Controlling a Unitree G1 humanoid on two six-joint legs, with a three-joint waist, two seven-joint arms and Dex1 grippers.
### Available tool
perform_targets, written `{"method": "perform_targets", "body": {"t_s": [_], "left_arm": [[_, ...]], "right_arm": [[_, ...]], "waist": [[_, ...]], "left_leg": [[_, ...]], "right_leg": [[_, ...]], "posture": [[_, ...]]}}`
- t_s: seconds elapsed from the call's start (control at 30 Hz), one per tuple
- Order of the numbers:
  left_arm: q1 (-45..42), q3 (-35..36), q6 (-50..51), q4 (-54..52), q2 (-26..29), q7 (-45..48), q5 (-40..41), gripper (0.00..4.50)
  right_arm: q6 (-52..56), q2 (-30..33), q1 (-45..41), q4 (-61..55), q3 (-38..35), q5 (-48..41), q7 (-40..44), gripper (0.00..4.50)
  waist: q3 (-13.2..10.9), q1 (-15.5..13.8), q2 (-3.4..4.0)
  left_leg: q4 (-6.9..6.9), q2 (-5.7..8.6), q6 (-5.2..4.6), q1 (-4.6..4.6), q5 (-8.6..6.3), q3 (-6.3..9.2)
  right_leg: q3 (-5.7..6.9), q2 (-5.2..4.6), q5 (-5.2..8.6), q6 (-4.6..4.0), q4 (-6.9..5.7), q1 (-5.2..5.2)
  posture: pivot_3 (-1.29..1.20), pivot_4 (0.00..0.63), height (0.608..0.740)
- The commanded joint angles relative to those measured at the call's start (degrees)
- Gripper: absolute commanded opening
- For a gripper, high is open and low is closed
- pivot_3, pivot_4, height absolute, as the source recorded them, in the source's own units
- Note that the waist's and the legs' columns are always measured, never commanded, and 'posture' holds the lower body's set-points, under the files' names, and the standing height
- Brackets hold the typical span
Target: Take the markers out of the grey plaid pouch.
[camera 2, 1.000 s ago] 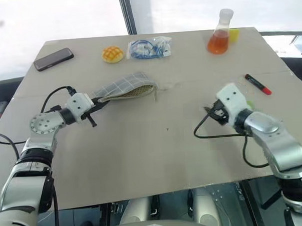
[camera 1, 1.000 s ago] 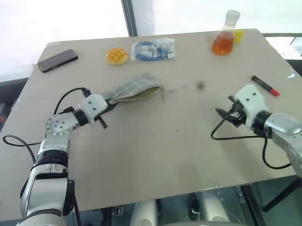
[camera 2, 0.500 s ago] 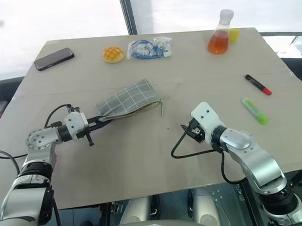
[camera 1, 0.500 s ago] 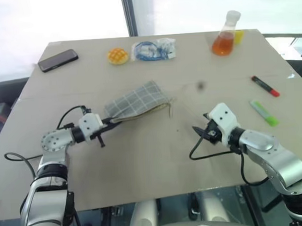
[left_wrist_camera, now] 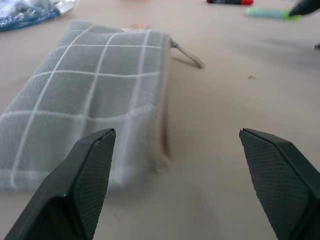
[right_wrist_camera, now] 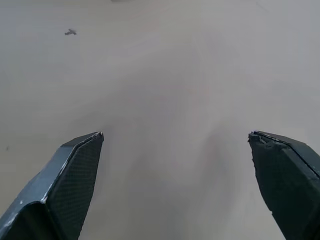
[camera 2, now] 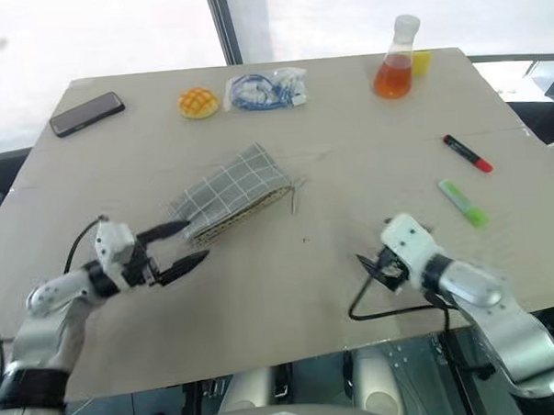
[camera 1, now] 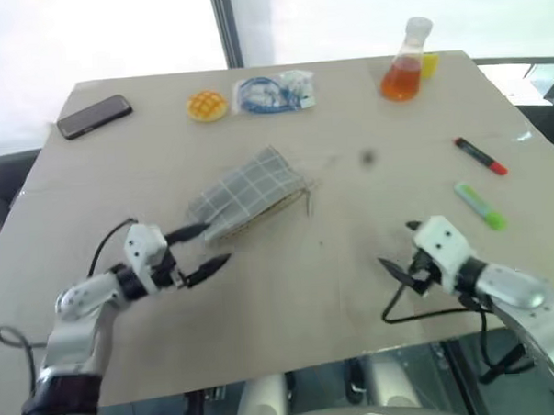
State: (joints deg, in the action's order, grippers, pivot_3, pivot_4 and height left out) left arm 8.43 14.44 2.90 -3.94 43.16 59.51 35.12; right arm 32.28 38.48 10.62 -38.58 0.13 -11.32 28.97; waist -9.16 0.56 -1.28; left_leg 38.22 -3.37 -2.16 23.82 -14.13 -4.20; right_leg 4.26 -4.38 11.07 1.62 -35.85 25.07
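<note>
Near the counter's front edge, the left pincer (camera 1: 205, 247) hangs with its fingers spread wide, gripping nothing, just short of the grey plaid pouch (camera 1: 244, 195), which lies flat mid-counter (camera 1: 290, 290). Opposite, the right pincer (camera 1: 400, 250) is likewise spread and empty over bare counter. Beyond it lie the markers: green one (camera 1: 481, 206), then red one (camera 1: 482, 156).

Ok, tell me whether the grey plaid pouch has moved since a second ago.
Yes. The grey plaid pouch now lies flat on the table, nearer the robot and farther from the yellow bun; the left gripper, open, has let go.
</note>
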Motion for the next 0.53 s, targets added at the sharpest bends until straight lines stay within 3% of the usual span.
{"method": "perform_targets", "body": {"t_s": [0.03, 0.23, 0.53], "left_arm": [[8.2, 7.7, 4.5, -8.9, 1.8, -0.9, 2.8, 4.16], [17.5, 13.9, 1.2, -5.8, 1.4, 2.5, -0.9, 4.16], [17.7, 11.7, -2.2, -3.7, -2.0, 3.1, -4.7, 4.16]], "right_arm": [[-6.0, 1.3, 6.6, -2.3, -6.9, 0.1, 2.5, 4.47], [-12.3, 3.0, 13.9, 1.1, -16.9, -0.8, 7.6, 4.47], [-14.7, 3.8, 18.2, 2.9, -24.3, -2.4, 13.4, 4.47]], "waist": [[0.0, -0.1, 0.10], [0.0, -0.1, 0.26], [0.1, -0.4, 0.22]], "left_leg": [[0.02, -0.01, 0.00, -0.05, 0.00, 0.00], [0.14, -0.12, 0.30, -0.21, -0.16, -0.02], [0.12, 0.02, 0.29, -0.10, -0.17, -0.02]], "right_leg": [[0.02, -0.03, 0.03, -0.05, -0.01, -0.03], [0.28, -0.28, 0.03, -0.07, 0.02, -0.07], [0.68, -0.65, 0.02, -0.07, 0.03, -0.01]], "posture": [[0.00, 0.150, 0.740], [0.00, 0.150, 0.740], [0.00, 0.150, 0.740]]}}
